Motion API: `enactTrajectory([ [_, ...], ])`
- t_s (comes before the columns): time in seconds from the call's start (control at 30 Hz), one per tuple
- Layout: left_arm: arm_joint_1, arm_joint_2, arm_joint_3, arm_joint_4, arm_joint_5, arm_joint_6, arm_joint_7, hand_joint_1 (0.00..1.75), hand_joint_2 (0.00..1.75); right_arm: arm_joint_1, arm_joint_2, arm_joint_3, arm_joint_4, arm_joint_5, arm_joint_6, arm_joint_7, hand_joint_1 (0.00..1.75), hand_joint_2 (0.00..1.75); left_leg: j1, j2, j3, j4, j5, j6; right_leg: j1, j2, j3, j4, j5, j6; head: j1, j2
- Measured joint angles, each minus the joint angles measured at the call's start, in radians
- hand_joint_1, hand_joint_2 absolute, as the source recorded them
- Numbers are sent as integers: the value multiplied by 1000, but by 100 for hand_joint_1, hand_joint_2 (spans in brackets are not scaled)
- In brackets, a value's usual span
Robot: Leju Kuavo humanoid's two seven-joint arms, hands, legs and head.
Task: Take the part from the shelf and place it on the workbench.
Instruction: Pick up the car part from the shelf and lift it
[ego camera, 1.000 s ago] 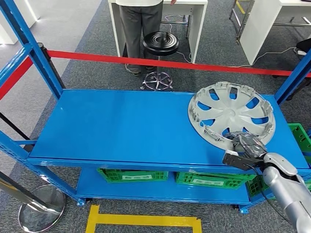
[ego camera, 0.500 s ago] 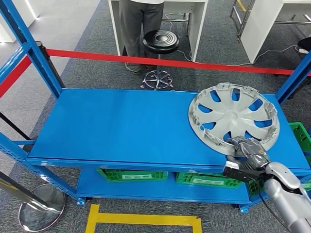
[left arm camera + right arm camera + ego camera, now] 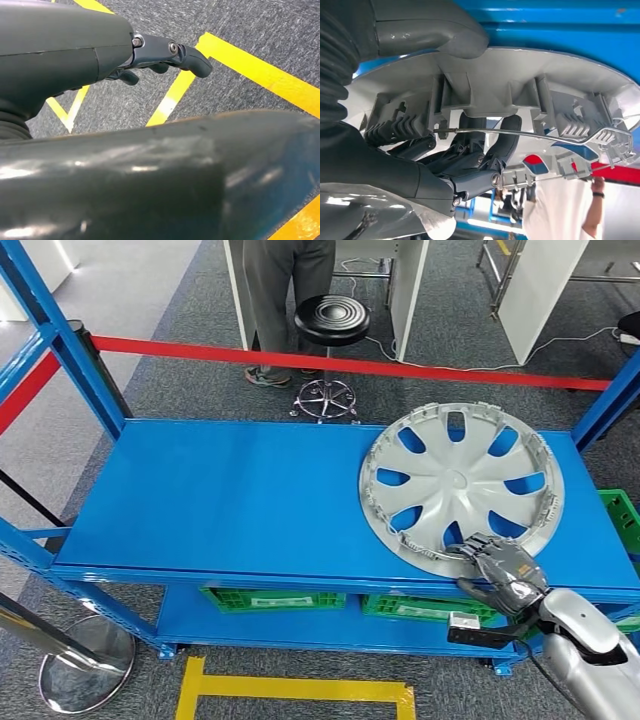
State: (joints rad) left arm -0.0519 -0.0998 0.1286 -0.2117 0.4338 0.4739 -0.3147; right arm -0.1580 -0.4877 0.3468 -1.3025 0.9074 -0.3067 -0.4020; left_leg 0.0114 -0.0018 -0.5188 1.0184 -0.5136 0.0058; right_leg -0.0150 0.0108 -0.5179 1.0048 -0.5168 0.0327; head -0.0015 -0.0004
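The part is a silver wheel cover (image 3: pixel 462 486) with curved spokes, tilted up over the right end of the blue shelf (image 3: pixel 226 505). My right hand (image 3: pixel 502 568) grips its near rim at the shelf's front edge. In the right wrist view the thumb lies on one face of the wheel cover (image 3: pixel 531 95) and the dark fingers (image 3: pixel 478 160) curl into its clipped inner rim. My left hand (image 3: pixel 151 55) hangs over the grey floor with yellow lines, its fingers loosely curled and holding nothing.
Blue uprights (image 3: pixel 72 350) frame the shelf. Green crates (image 3: pixel 272 600) sit on the lower level. Behind a red barrier tape (image 3: pixel 377 368) stand a black stool (image 3: pixel 332 325), white tables and a person (image 3: pixel 287 290). A chrome post base (image 3: pixel 83 665) stands at the near left.
The wheel cover has tipped up and come toward me and leftward, held by my right hand, which drew back to the shelf's front edge. The view shifted slightly.
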Motion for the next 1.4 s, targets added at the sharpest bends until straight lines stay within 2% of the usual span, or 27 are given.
enactTrajectory([
  [0.23, 0, -2, 3, 0, -15, 6, -15, 0, 0, 46, -2, 6, -88, 4, -70, 10, 175, 175, 0, -1, -4, 0, 0, 0, 0, -2, -3, 0, 0, 0, 0, 0],
  [0.5, 0, -3, -2, 0, -54, 14, -78, 0, 0, 182, -1, -20, -258, -17, -160, -2, 175, 175, 0, -2, -6, -1, 0, 0, 0, -2, -5, 0, -1, 0, 0, 0],
  [0.63, 1, -4, -1, 0, -54, -1, -115, 0, 175, 251, 2, -30, -350, -36, -182, -26, 175, 175, 0, -2, -6, -1, 0, 0, 0, -3, -6, 0, -1, 0, 0, 0],
  [0.93, 2, -4, -17, 1, -81, -74, -114, 0, 175, 344, 12, -36, -489, -123, -159, -74, 175, 175, 0, -2, -7, -1, 0, 0, 0, -2, -6, 0, -1, 0, 0, 0],
  [1.1, 2, -6, -21, 3, -83, -55, -69, 0, 175, 350, 27, -33, -510, -173, -129, -102, 175, 175, 0, -2, -6, -1, 0, 0, 0, -3, -6, 0, -1, 0, 0, 0],
  [1.4, 2, -4, -21, 5, -81, -34, -50, 0, 175, 352, 59, -32, -522, -217, -99, -123, 175, 175, -3, -2, -7, 1, 0, 0, -4, -3, -6, -1, 0, 1, 0, 0],
])
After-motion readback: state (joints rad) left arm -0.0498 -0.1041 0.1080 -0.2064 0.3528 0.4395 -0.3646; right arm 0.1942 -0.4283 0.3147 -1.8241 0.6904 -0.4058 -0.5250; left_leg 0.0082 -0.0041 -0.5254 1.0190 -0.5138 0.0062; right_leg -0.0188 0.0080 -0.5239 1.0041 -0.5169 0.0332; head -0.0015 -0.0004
